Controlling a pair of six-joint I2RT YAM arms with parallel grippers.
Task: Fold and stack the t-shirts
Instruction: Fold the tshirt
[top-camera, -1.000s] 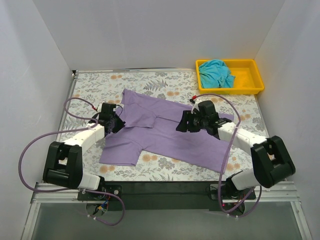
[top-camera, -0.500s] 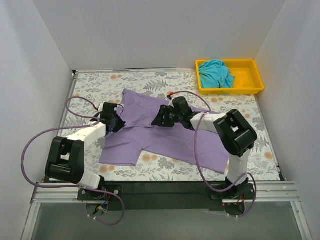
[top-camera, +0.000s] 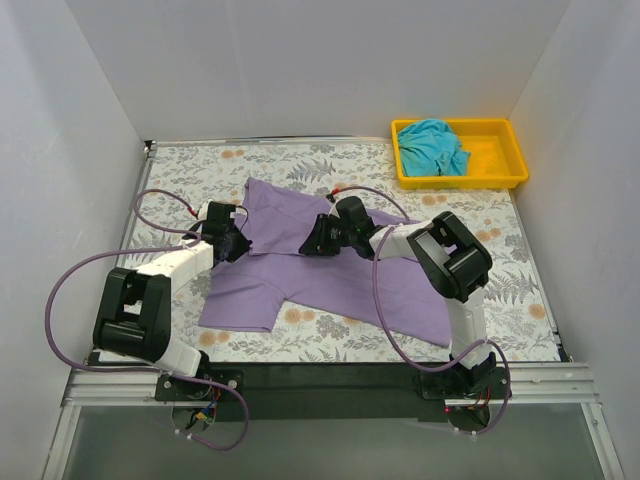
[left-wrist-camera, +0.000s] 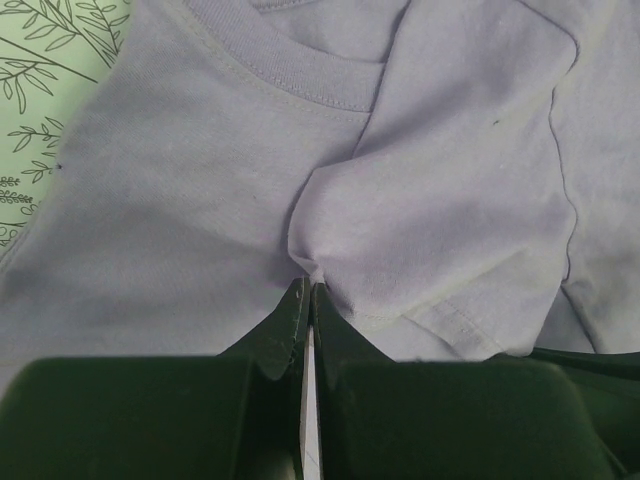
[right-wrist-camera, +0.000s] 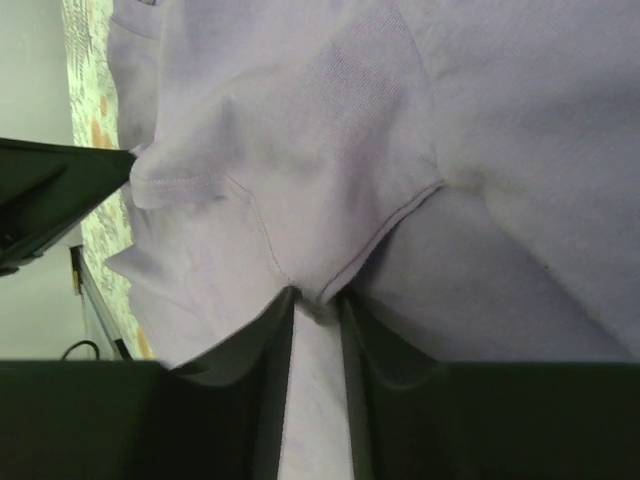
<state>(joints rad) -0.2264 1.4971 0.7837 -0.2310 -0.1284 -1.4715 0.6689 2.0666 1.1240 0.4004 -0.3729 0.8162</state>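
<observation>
Since a second ago the right claw (top-camera: 320, 239) has swept from the right half of the lavender t-shirt (top-camera: 340, 285) towards its middle, and the arm now bends sharply back on itself; the left claw (top-camera: 232, 244) has hardly shifted at the shirt's left edge. The shirt lies spread over the floral surface (top-camera: 190, 165), its upper part doubled over in a slanting fold, one short sleeve flat at the near left and the body running off to the near right. In the left wrist view the claw is pinched tight on a small peak of cloth just below the ribbed collar (left-wrist-camera: 310, 80). In the right wrist view the claw is closing on a stitched hem (right-wrist-camera: 385, 232) where it runs in between the fingers. The teal t-shirt (top-camera: 435, 146) sits crumpled in the yellow tray (top-camera: 505, 172) at the far right corner.
</observation>
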